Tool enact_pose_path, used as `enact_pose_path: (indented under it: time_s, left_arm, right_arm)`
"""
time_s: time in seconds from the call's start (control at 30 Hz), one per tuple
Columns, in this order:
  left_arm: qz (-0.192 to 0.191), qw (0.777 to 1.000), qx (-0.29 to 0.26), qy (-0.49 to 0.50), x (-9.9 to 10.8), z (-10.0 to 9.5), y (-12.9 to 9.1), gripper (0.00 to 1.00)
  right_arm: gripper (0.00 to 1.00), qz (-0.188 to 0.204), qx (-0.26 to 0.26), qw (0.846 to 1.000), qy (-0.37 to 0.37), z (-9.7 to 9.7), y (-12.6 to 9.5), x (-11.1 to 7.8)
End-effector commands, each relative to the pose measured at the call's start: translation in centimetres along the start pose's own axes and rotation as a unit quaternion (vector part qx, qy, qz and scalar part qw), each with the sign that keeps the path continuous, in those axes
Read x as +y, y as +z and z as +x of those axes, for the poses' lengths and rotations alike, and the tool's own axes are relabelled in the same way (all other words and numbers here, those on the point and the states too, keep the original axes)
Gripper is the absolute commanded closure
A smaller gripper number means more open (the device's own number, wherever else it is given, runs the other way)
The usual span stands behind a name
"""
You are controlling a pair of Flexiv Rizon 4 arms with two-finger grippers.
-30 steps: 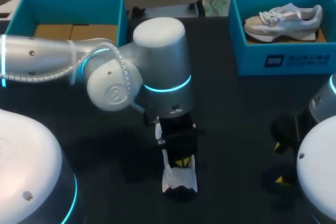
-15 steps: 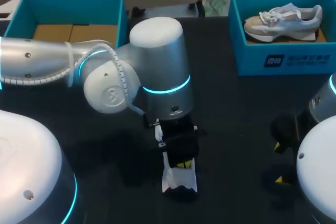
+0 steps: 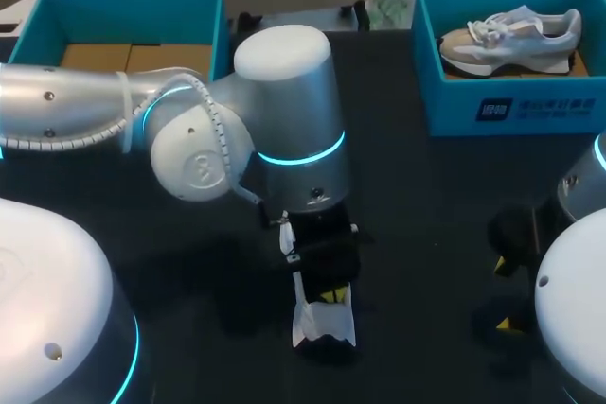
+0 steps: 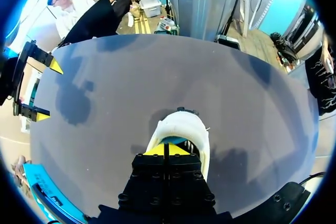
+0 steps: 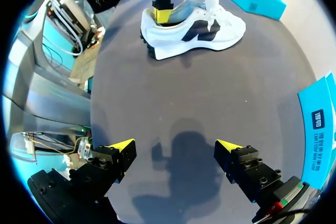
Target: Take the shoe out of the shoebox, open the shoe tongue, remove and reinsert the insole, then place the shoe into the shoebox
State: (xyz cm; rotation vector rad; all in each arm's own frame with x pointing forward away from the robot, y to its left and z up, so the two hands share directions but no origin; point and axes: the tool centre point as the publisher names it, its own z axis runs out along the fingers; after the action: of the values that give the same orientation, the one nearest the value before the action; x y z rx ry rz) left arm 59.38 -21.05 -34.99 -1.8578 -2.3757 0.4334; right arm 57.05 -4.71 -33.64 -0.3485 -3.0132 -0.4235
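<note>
Nearest, our right claw (image 5: 174,145) hangs spread over the dark surface (image 5: 210,98). Beyond it our left claw (image 4: 167,149), tips pressed together, sits in the heel opening of the white shoe (image 5: 194,30); whether it pinches anything is hidden. Farthest stand two teal boxes: the left shoebox (image 3: 123,8), and the right shoebox (image 3: 511,109) holding a second shoe (image 3: 511,37).

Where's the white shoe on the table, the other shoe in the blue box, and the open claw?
white shoe (image 5: 194,30): right wrist view, side panel.
boxed shoe (image 3: 511,40): head view, midsection.
right gripper (image 5: 176,145): right wrist view, midway between its fingertips.
</note>
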Motion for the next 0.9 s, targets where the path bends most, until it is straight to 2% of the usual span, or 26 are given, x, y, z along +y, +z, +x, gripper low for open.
enact_pose_path:
  time_s: [0.03, 0.17, 0.33, 0.63, 0.73, 0.9]
  left_arm:
    - [-0.003, 1.0, 0.002, 0.002, -0.5, -0.3, 0.7, 1.0]
    - [-0.008, 1.0, 0.016, 0.005, -0.7, -0.4, 1.4, 1.0]
    - [-0.03, 0.999, 0.03, 0.0, -0.2, -0.1, 3.3, 1.0]
    - [-0.048, 0.999, 0.024, 0.0, 0.9, 1.2, 6.2, 1.0]
    - [-0.058, 0.998, 0.029, -0.002, 1.9, 1.5, 6.3, 1.0]
    - [-0.09, 0.995, 0.041, 0.002, 4.0, 2.0, 5.4, 1.0]
  right_arm:
    - [0.0, -0.001, -0.001, 1.0, -0.001, 0.2, -0.2, -0.1]
    - [0.0, -0.001, -0.001, 1.0, -0.001, 0.2, -0.2, -0.1]
    - [0.0, -0.001, -0.001, 1.0, -0.001, 0.2, -0.2, -0.1]
    - [0.0, -0.001, -0.001, 1.0, -0.001, 0.2, -0.2, -0.1]
    - [0.0, -0.001, -0.001, 1.0, -0.001, 0.2, -0.2, -0.1]
    - [0.0, -0.001, -0.001, 1.0, -0.001, 0.2, -0.2, -0.1]
